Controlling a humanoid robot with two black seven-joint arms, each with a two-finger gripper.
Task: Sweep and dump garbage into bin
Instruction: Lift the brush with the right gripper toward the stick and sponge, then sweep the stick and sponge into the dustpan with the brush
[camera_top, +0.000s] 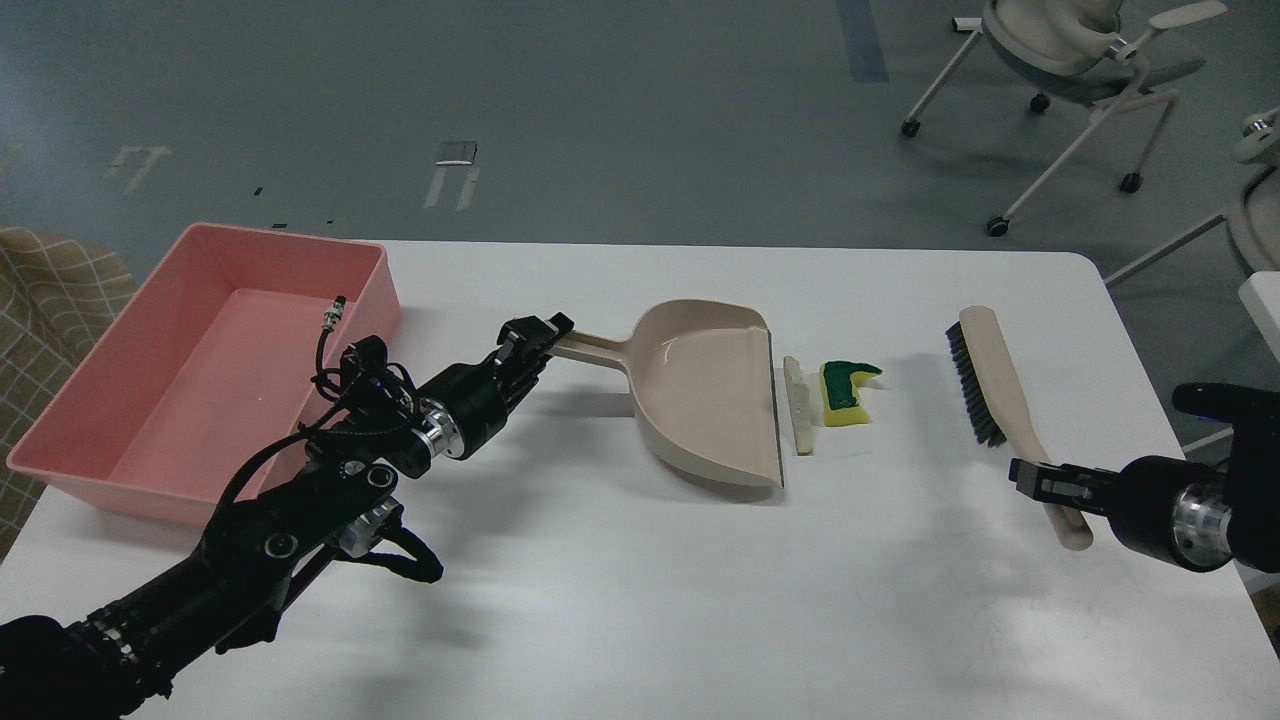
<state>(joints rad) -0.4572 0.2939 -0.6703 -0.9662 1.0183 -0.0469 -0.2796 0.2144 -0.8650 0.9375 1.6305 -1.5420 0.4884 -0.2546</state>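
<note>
The yellow sponge piece with a green top (845, 394) and the pale off-white strip (796, 404) lie side by side on the white table (640, 600). The beige dustpan (705, 400) sits just left of them, its open lip facing the strip with a small gap. My left gripper (540, 336) is shut on the dustpan's handle. My right gripper (1040, 480) is shut on the handle of the beige black-bristled brush (990, 385), which lies right of the sponge. The pink bin (200, 360) stands at the far left, with nothing showing inside it.
Office chairs (1080, 60) stand on the grey floor beyond the table's far right corner. A checked cloth (50, 290) shows at the left edge, beside the bin.
</note>
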